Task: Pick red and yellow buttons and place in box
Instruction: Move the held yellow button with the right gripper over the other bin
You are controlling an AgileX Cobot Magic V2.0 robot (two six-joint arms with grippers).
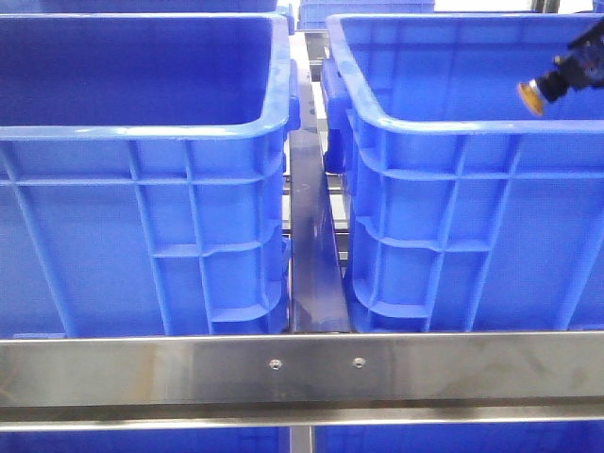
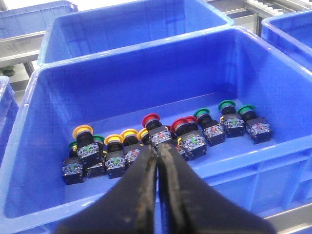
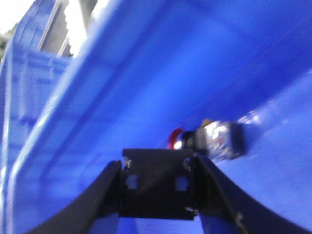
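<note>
One yellow-capped push button with a black body [image 1: 540, 92] hangs over the right-hand blue plastic crate [image 1: 453, 123] in your front view, carried by the right hand [image 1: 566, 71], which seems clamped on it for the drop. One red-capped button [image 3: 204, 139] already lies on that crate's floor. Your left hand [image 2: 159, 153] hovers pinched shut and empty above the blue supply bin [image 2: 44, 161], whose row of yellow, red and green buttons [image 2: 161, 139] waits along the bottom.
</note>
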